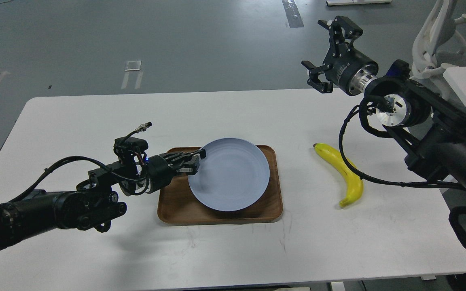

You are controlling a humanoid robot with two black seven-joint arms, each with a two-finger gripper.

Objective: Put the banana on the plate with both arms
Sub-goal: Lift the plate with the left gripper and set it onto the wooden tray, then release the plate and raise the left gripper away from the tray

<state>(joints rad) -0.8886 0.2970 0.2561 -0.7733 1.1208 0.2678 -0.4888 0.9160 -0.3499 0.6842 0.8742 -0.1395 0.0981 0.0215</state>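
One white table; grey floor behind it. Two black arms, one from each side. One brown wooden tray, rectangular, near table centre. One plate, pale blue, round, held just above the tray; it looks tilted, its left rim raised. One banana, yellow, dark tip pointing up-left, flat on the bare table right of the tray, clear of plate and tray.

Left gripper: low over the tray's left end, fingers narrowed onto the plate's left rim, gripping it. Banana well apart from these jaws, across the plate.

Right gripper: raised high above the table's far edge, jaws spread wide, nothing between them. Banana lies well below and nearer the camera, untouched; a black cable loop crosses in front of it.
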